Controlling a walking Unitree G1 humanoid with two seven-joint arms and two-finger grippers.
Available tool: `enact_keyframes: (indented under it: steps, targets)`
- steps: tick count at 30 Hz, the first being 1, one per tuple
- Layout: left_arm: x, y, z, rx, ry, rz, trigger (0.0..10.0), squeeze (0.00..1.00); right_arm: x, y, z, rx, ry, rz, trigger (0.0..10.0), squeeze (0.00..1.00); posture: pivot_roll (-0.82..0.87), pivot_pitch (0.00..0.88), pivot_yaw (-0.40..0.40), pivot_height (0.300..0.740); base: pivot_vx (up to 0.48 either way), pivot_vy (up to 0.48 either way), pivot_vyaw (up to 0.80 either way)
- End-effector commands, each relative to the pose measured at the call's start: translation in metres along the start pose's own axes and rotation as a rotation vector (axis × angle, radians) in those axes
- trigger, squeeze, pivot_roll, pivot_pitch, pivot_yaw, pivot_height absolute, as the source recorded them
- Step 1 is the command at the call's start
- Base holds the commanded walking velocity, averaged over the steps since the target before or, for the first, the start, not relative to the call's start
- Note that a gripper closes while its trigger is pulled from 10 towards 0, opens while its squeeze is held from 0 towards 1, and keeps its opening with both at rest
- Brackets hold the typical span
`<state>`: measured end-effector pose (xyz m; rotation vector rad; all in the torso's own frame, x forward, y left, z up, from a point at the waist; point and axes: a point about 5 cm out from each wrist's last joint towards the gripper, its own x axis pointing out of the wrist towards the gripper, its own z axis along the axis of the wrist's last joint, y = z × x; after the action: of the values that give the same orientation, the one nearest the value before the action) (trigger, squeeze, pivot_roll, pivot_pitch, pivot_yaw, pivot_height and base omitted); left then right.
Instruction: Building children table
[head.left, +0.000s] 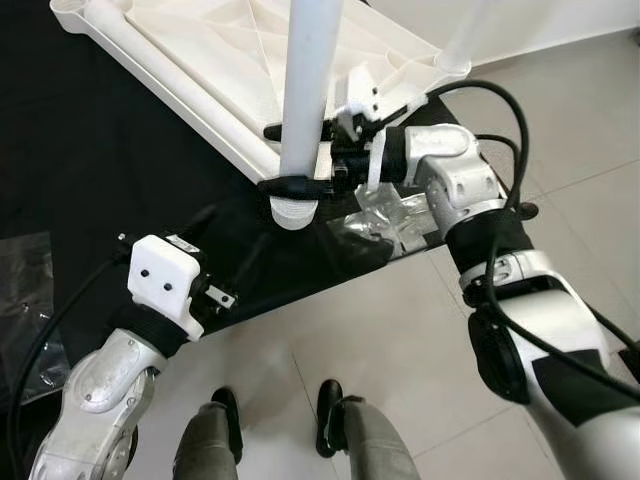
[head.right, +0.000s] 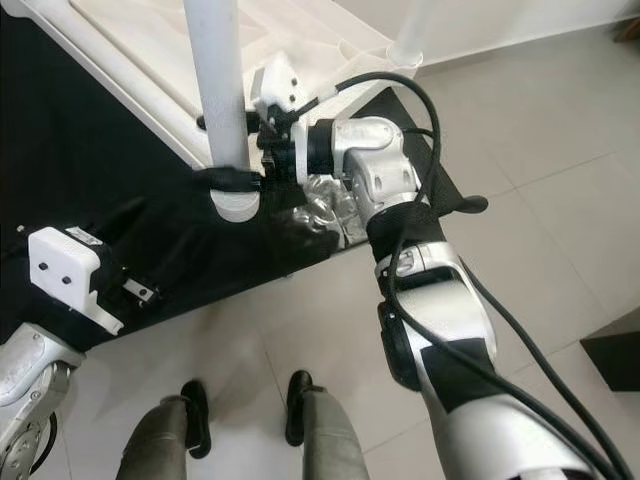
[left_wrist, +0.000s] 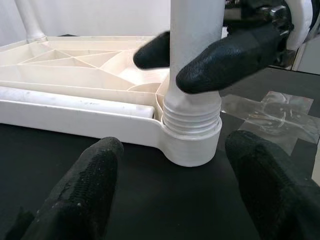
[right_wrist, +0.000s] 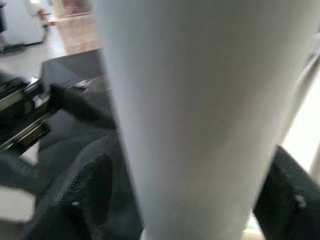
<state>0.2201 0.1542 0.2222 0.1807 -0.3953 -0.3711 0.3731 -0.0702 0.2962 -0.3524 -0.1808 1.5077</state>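
The white table top lies upside down on a black mat. A white leg stands upright in its near corner socket, and the leg's thread shows just above the socket rim. My right gripper is open around this leg a little above the socket, one black finger on each side. My left gripper is open, low over the mat, pointing at the socket from a short way off and touching nothing.
A second leg stands in the far right corner. A loose white tube lies inside the table's rim. Crumpled clear plastic sits at the mat's edge beside the socket. Tiled floor and my feet are below.
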Motion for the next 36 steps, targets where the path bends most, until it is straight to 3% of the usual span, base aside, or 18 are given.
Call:
enact_keyframes:
  steps: [1, 15, 17, 18, 19, 20, 21, 22, 23, 24, 28, 32, 33, 34, 36]
  targets:
    - [-0.004, -0.005, 0.000, 0.011, 0.010, -0.020, 10.0, 0.00, 0.002, 0.001, 0.000, -0.014, 0.005, 0.044, 0.0, 0.00, 0.12, 0.353, -0.145, 0.740, 0.000, 0.000, 0.00]
    - [-0.003, -0.005, 0.001, 0.013, 0.008, -0.017, 10.0, 0.00, -0.004, 0.000, -0.005, 0.014, -0.039, 0.039, 0.0, 0.00, 0.10, 0.357, -0.152, 0.740, 0.000, 0.000, 0.00]
    - [-0.003, -0.005, 0.000, 0.016, 0.008, -0.015, 10.0, 0.00, -0.006, -0.001, -0.021, 0.028, -0.026, -0.165, 0.0, 0.00, 0.09, 0.355, -0.154, 0.740, 0.000, 0.000, 0.00]
    - [-0.003, -0.005, 0.000, 0.016, 0.008, -0.015, 10.0, 0.00, -0.006, -0.001, -0.021, 0.028, -0.026, -0.165, 0.0, 0.00, 0.09, 0.355, -0.154, 0.740, 0.000, 0.000, 0.00]
    - [-0.002, -0.004, 0.000, 0.018, 0.009, -0.015, 10.0, 0.00, 0.001, 0.003, -0.036, 0.080, -0.018, -0.342, 0.0, 0.00, 0.08, 0.355, -0.159, 0.740, 0.000, 0.000, 0.00]
    - [-0.002, -0.002, -0.001, 0.019, 0.008, -0.013, 10.0, 0.00, 0.009, 0.015, -0.064, 0.132, 0.052, -0.662, 0.0, 0.00, 0.07, 0.352, -0.153, 0.740, 0.000, 0.000, 0.00]
    - [-0.002, -0.002, -0.001, 0.019, 0.008, -0.013, 10.0, 0.00, 0.009, 0.015, -0.064, 0.132, 0.052, -0.662, 0.0, 0.00, 0.07, 0.352, -0.153, 0.740, 0.000, 0.000, 0.00]
    - [0.000, 0.000, -0.001, 0.021, 0.005, -0.009, 10.0, 0.00, 0.019, 0.041, -0.085, 0.192, 0.098, -0.796, 0.0, 0.00, 0.05, 0.360, -0.135, 0.740, 0.000, 0.000, 0.00]
    - [0.000, 0.000, -0.001, 0.021, 0.005, -0.009, 10.0, 0.00, 0.019, 0.041, -0.085, 0.192, 0.098, -0.796, 0.0, 0.00, 0.05, 0.360, -0.135, 0.740, 0.000, 0.000, 0.00]
    - [0.001, 0.002, -0.003, 0.021, 0.003, -0.007, 10.0, 0.00, 0.023, 0.062, -0.097, 0.224, 0.125, -0.910, 0.0, 0.00, 0.04, 0.345, -0.122, 0.740, 0.000, 0.000, 0.00]
    - [0.005, 0.003, -0.004, 0.018, -0.006, -0.012, 10.0, 0.00, 0.040, 0.078, -0.097, 0.228, 0.105, -0.887, 0.0, 0.00, 0.03, 0.326, -0.110, 0.740, 0.000, 0.000, 0.00]
    - [0.010, 0.003, -0.005, 0.016, -0.017, -0.024, 10.0, 0.00, 0.051, 0.071, -0.092, 0.208, 0.083, -0.856, 0.0, 0.00, 0.04, 0.304, -0.116, 0.740, 0.000, 0.000, 0.00]
    - [0.011, 0.003, -0.005, 0.017, -0.019, -0.028, 10.0, 0.00, 0.053, 0.068, -0.091, 0.208, 0.079, -0.853, 0.8, 0.00, 0.04, 0.304, -0.116, 0.740, 0.000, 0.000, 0.00]
    - [0.012, 0.003, -0.005, 0.018, -0.023, -0.027, 10.0, 0.00, 0.054, 0.064, -0.089, 0.196, 0.078, -0.842, 10.0, 0.00, 0.05, 0.294, -0.118, 0.740, 0.000, 0.000, 0.00]
    - [0.012, 0.004, -0.005, 0.020, -0.023, -0.025, 10.0, 0.00, 0.054, 0.060, -0.087, 0.188, 0.074, -0.834, 10.0, 0.00, 0.05, 0.291, -0.118, 0.740, 0.000, 0.000, 0.00]
